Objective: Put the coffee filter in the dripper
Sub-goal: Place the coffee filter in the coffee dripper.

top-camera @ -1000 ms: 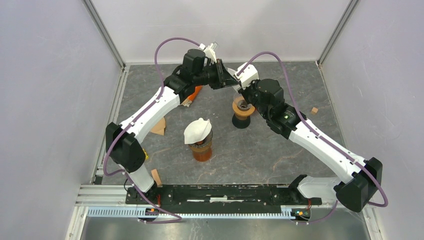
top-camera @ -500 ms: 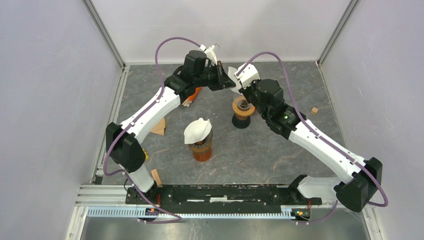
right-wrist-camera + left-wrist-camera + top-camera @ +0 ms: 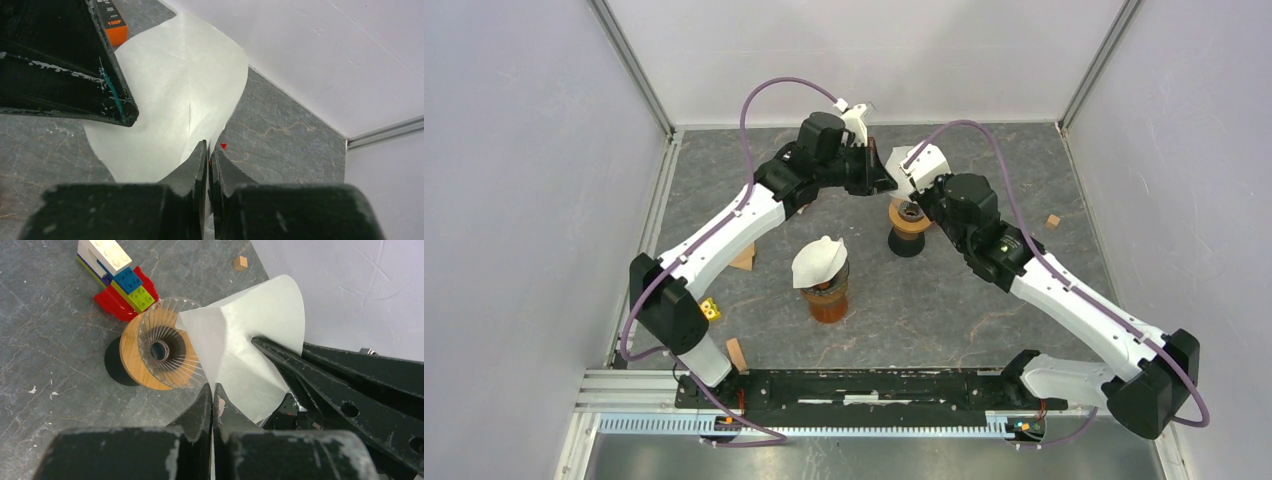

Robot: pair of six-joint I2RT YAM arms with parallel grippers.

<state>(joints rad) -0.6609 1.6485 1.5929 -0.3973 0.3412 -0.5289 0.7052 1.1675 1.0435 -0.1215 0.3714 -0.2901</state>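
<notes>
Coffee filter [image 3: 260, 325]: white, fanned open, held in the air just above the dripper [image 3: 160, 350], not in it. Left gripper [image 3: 212, 392] is clamped on its lower edge. Right gripper [image 3: 208, 150] pinches the opposite edge, fingers almost together. Dripper stands far-middle on the table [image 3: 904, 310], toy bricks [image 3: 122, 282] just beside it.

Two coffee filters [image 3: 819, 260], two glass drippers [image 3: 162, 352], one amber cup [image 3: 828, 298], one toy-brick cluster [image 3: 122, 282], one orange box [image 3: 114, 25], two arms [image 3: 724, 225].
</notes>
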